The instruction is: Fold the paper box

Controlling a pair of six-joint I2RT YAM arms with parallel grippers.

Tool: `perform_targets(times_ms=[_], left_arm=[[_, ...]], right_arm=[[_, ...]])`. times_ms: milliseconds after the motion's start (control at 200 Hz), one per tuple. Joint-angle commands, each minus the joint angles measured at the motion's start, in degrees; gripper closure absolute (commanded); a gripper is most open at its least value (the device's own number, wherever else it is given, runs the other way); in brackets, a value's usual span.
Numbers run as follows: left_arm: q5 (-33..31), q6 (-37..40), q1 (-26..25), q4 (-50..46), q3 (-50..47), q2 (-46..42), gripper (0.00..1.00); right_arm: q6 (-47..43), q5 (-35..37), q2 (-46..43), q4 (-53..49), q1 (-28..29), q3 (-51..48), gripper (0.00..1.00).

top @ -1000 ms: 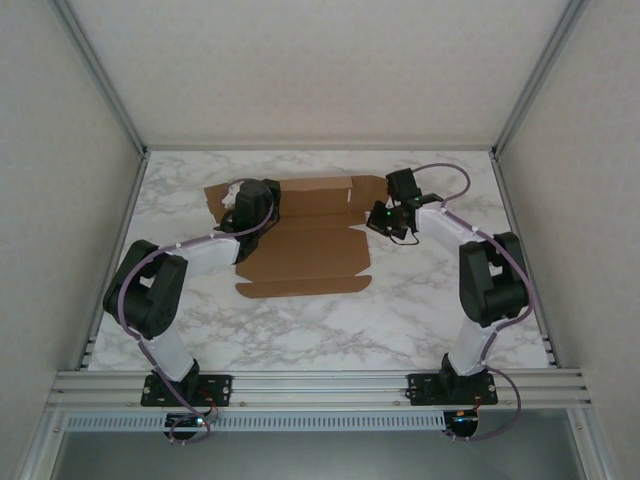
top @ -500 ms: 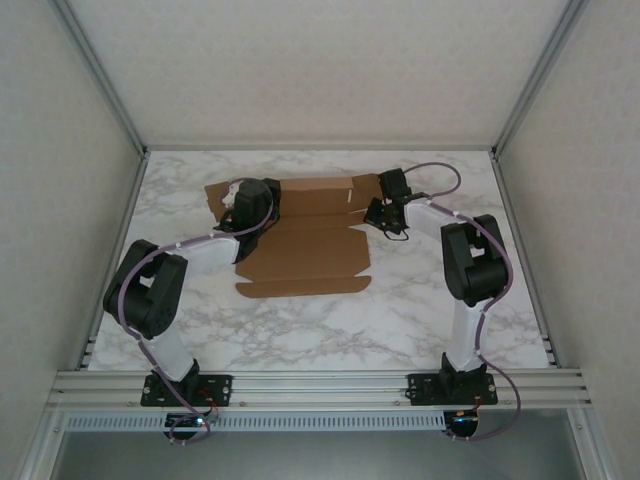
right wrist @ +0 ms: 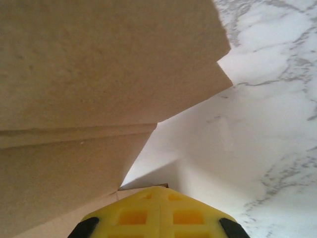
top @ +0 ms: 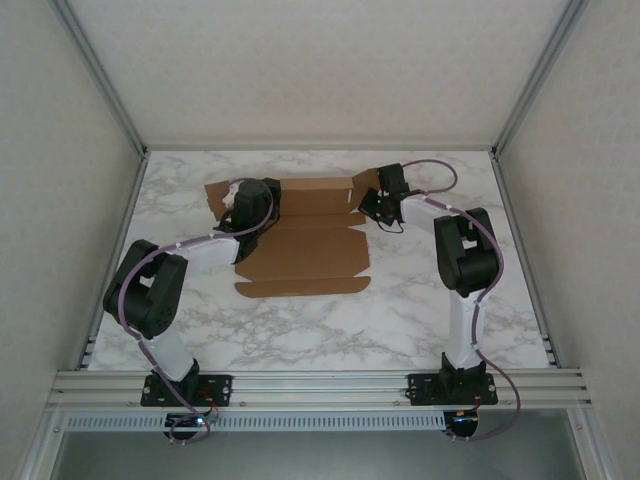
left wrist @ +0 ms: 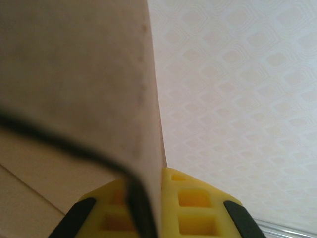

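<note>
The paper box [top: 310,245] is a partly folded brown die-cut sheet lying on the marble table [top: 420,300], with flaps at each side. My left gripper [top: 243,207] sits over its left end. In the left wrist view the yellow pads [left wrist: 198,198] are shut on an upright flap of the paper box [left wrist: 74,64], at the left gripper [left wrist: 163,171]. My right gripper [top: 368,203] is at the box's far right corner. In the right wrist view the right gripper [right wrist: 159,188] has its pads pressed together, its tip at the fold under a raised flap of the paper box [right wrist: 89,64].
Bare marble table [right wrist: 267,99] lies to the right of the raised flap. Patterned cell walls [left wrist: 237,89] and aluminium posts enclose the table on three sides. A rail [top: 320,385] with both arm bases runs along the near edge.
The right arm has swung left and farther back, bringing its gripper up to the box's right flap. The left arm and the sheet have stayed put.
</note>
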Motion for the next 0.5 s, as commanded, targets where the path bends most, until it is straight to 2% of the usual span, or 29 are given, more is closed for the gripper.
perform_targets(times_ms=[0, 170, 325, 401, 496], left_arm=[[0.93, -0.06, 0.37, -3.38, -1.45, 1.07, 1.0], [0.78, -0.45, 0.37, -3.42, -1.63, 1.15, 1.0], [0.23, -0.72, 0.54, -4.05, -1.64, 1.08, 1.0], [0.34, -0.82, 0.55, -4.01, -1.55, 1.14, 1.0], [0.43, -0.96, 0.55, -4.15, -1.37, 1.35, 1.0]], right_arm=[[2.66, -3.75, 2.78, -3.81, 0.07, -1.34, 1.0], [2.51, 0.72, 0.28, -4.38, -0.41, -4.26, 1.0], [3.62, 3.48, 0.5, -9.27, -1.21, -3.13, 1.0], [4.04, 3.47, 0.65, -9.34, -1.2, -3.53, 1.0], [4.76, 0.14, 1.27, -8.07, -1.16, -3.76, 1.0]])
